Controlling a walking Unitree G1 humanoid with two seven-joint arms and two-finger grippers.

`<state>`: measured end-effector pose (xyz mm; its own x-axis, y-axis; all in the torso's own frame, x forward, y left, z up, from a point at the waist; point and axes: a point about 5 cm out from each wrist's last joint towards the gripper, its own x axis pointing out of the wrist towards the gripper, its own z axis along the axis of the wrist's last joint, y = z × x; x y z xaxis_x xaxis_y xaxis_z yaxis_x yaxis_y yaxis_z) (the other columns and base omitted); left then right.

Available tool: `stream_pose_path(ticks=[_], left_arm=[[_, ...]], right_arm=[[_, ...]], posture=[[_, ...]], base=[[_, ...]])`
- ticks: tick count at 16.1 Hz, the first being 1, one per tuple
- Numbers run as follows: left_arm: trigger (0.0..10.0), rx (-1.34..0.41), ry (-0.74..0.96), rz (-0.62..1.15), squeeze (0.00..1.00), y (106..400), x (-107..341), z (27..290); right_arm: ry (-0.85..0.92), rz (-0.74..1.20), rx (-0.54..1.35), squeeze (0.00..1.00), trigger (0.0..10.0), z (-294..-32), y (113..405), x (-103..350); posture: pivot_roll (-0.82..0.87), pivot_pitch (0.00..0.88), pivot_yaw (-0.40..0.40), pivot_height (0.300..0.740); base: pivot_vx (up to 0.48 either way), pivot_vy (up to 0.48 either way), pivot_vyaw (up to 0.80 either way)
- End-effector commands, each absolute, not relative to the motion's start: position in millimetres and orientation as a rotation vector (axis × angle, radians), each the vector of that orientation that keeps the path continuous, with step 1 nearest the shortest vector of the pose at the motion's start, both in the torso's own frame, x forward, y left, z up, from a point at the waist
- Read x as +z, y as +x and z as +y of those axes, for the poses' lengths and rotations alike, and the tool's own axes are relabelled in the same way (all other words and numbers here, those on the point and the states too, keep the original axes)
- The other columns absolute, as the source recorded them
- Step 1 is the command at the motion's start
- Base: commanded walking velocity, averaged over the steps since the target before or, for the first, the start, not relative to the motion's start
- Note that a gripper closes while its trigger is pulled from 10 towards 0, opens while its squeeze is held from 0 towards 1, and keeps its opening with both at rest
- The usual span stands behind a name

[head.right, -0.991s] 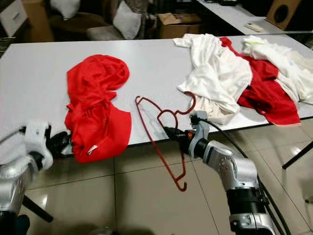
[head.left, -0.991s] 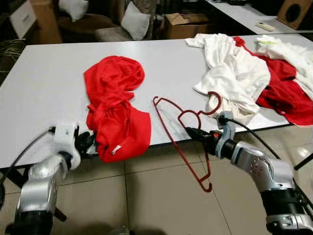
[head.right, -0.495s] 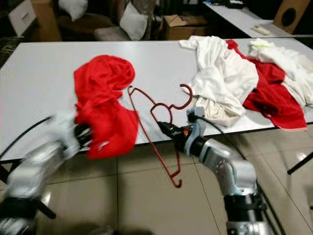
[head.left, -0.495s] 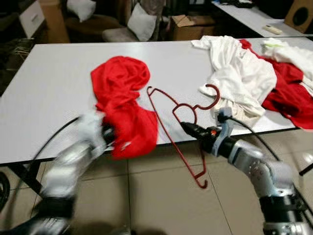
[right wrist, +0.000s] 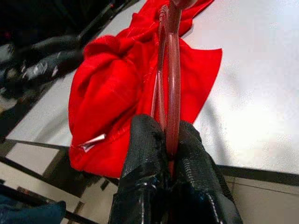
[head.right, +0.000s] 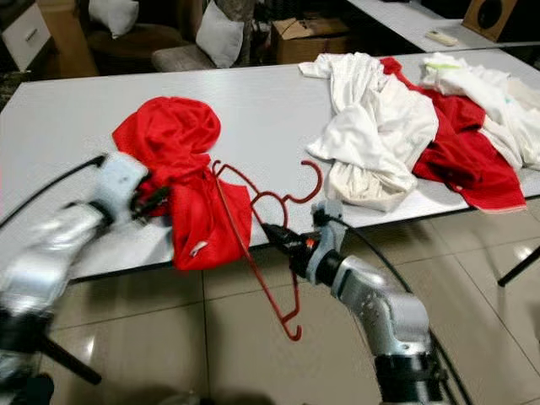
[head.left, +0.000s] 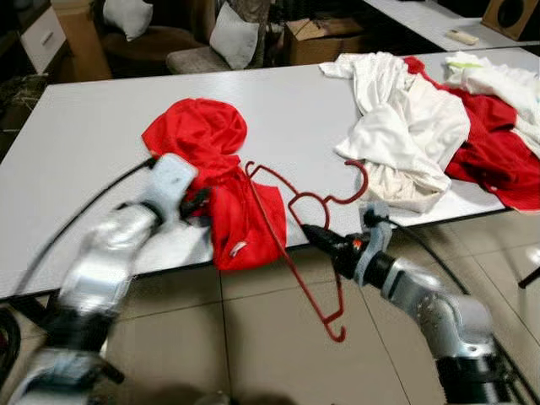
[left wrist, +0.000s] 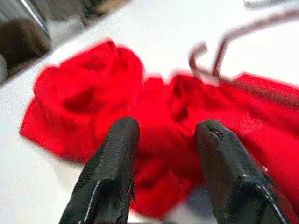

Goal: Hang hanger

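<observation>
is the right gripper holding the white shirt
No, the right gripper is shut on the red hanger, away from the white shirt.

Looking like a home living area doubling as laundry space: long white table (head.left: 76, 160) standing on glossy tiled floor (head.left: 253, 337), heaps of red and white clothes (head.left: 439, 126) lying across it; armchairs with cushions (head.left: 232, 34) sitting behind, a cardboard box (head.left: 325, 38) resting beside them

The left claw (head.left: 196, 205) and its arm are motion-blurred, and the red garment (head.left: 228, 202) lies behind its fingertips.
</observation>
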<state>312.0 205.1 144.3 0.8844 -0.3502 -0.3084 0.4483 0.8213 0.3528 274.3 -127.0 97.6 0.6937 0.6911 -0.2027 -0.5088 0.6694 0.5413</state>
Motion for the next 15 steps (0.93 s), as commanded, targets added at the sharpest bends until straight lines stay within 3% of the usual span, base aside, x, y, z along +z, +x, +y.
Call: stream_pose_path(ticks=[1, 5, 7, 8, 10, 11, 12, 13, 15], left_arm=[[10.0, -0.434, 0.373, 0.309, 1.0, 298.7, 135.2, 214.9], [10.0, -0.439, 0.02, 0.485, 1.0, 249.5, 105.8, 232.3], [10.0, -0.448, -0.065, 0.479, 1.0, 243.8, 100.2, 228.6], [10.0, -0.447, -0.176, 0.424, 1.0, 247.4, 97.5, 218.9], [10.0, -0.48, -0.233, 0.347, 1.0, 256.2, 91.3, 201.9], [10.0, -0.504, -0.235, 0.313, 0.53, 261.2, 88.9, 192.0], [10.0, -0.516, -0.233, 0.315, 0.14, 262.4, 87.3, 187.8], [10.0, -0.524, -0.218, 0.325, 0.0, 263.2, 85.0, 184.4], [10.0, -0.532, -0.19, 0.346, 0.0, 266.6, 79.8, 174.2]], right_arm=[[0.473, 0.421, 0.697, 0.0, 10.0, -126.0, 273.3, 94.8], [0.482, 0.44, 0.726, 0.0, 10.0, -120.7, 272.3, 91.6], [0.482, 0.441, 0.735, 0.0, 10.0, -118.8, 273.8, 91.4], [0.48, 0.438, 0.747, 0.0, 10.0, -117.0, 276.0, 92.7], [0.473, 0.434, 0.752, 0.0, 10.0, -119.1, 279.1, 95.3], [0.469, 0.436, 0.746, 0.0, 10.0, -122.0, 279.7, 95.2], [0.467, 0.436, 0.744, 0.0, 10.0, -122.9, 279.7, 95.0], [0.466, 0.437, 0.744, 0.0, 10.0, -123.4, 279.3, 94.9], [0.466, 0.433, 0.741, 0.0, 10.0, -125.0, 278.5, 95.8]], posture=[[-0.06, 0.0, 0.061, 0.74], [-0.01, 0.0, 0.029, 0.74], [0.0, 0.0, 0.019, 0.74], [0.01, 0.0, 0.007, 0.74], [0.0, 0.0, -0.002, 0.74], [0.0, 0.0, -0.001, 0.74], [0.0, 0.0, -0.001, 0.74], [-0.01, 0.0, 0.003, 0.74], [-0.03, 0.0, 0.011, 0.74]], base=[[0.0, 0.0, 0.0], [0.0, 0.0, 0.0], [0.0, 0.0, 0.0], [0.0, 0.0, 0.0], [0.0, 0.0, 0.0], [0.0, 0.0, 0.0], [0.0, 0.0, 0.0], [0.0, 0.0, 0.0], [0.0, 0.0, 0.0]])
